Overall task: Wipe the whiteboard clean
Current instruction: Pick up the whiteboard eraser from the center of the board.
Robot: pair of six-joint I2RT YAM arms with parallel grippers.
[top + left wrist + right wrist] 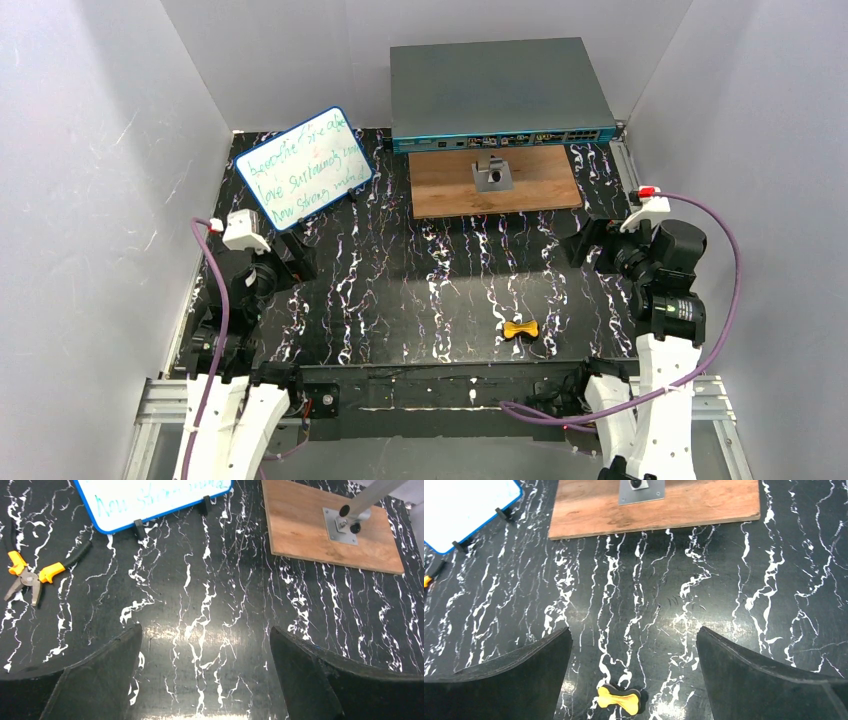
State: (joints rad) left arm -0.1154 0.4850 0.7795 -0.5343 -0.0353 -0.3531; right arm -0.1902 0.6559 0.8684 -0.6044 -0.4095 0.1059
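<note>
Step in hand: judged to be the opening one, fetching the wiper. No erasing is showing yet.

The whiteboard (305, 167) is leaning on two small black feet (138, 529), and green handwriting (310, 182) is covering its face. It is sitting ahead of the left gripper (205, 630) and somewhat to its left, apart from it. From the right gripper (634, 630) it is lying far ahead and well to the left.

Left gripper: the jaws are standing wide apart with nothing between them, only the bare tabletop (210, 570) showing below. Right gripper: the jaws are likewise standing spread and empty.

A yellow bone-shaped pad (619, 699) with a dark underside, judged to be the eraser, is lying flat beneath the right gripper, between the lines of its two fingers and back toward the wrist. Orange-handled pliers (30, 575) are lying ahead and left of the left gripper, playing no part.

Next move, as judged: the right gripper is needing to draw back slightly, descend and close across the pad's narrow waist, then carry it to the board. The board is only propped, so it is looking liable to tip or slide under wiping pressure. The left gripper may be needed to brace its rim.
</note>
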